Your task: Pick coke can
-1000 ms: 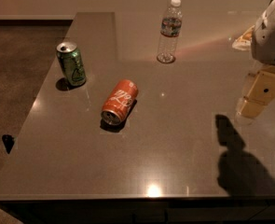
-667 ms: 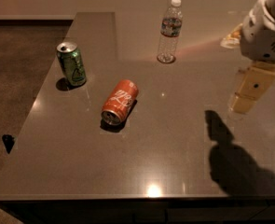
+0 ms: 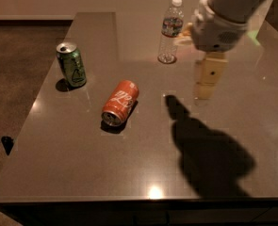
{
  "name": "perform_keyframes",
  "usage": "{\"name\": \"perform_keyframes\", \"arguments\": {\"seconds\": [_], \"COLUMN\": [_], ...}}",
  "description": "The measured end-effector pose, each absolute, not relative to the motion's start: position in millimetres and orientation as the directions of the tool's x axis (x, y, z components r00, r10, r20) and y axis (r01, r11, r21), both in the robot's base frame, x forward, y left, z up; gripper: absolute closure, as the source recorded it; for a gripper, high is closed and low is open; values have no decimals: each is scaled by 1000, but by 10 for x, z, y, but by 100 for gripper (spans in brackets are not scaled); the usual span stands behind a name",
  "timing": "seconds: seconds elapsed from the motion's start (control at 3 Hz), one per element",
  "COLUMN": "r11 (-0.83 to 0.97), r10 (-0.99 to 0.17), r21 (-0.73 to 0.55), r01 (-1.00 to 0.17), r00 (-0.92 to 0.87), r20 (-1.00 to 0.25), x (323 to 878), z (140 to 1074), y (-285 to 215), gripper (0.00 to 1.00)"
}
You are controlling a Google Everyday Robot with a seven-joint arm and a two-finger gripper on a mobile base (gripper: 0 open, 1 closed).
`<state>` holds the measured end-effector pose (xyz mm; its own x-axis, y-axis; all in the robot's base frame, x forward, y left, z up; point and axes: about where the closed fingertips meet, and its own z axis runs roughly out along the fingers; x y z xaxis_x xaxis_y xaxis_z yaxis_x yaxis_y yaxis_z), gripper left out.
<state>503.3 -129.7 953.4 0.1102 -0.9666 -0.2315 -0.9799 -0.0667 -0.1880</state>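
Observation:
The coke can (image 3: 120, 102), orange-red with white script, lies on its side near the middle of the dark table (image 3: 82, 164), its silver end facing the front left. My gripper (image 3: 208, 81) hangs above the table to the right of the can, well apart from it, with its pale fingers pointing down. Its shadow falls on the table in front of it.
A green can (image 3: 71, 65) stands upright at the left, behind the coke can. A clear plastic water bottle (image 3: 170, 31) stands at the back, close to the left of my arm. The table's left edge drops to brown carpet.
My arm and gripper have moved left across the table, toward the coke can. The cans and the bottle have not moved.

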Motion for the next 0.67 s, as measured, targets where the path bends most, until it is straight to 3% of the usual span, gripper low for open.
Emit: {"name": "perform_keyframes", "arguments": {"seconds": [0.67], "r11": [-376], "r10": [-891], "r21": [-179], "r01": [-909], "r00": [408], "r20": [-200], "x": [5252], "z": [9289], "y": [-438], "gripper": [0]}}
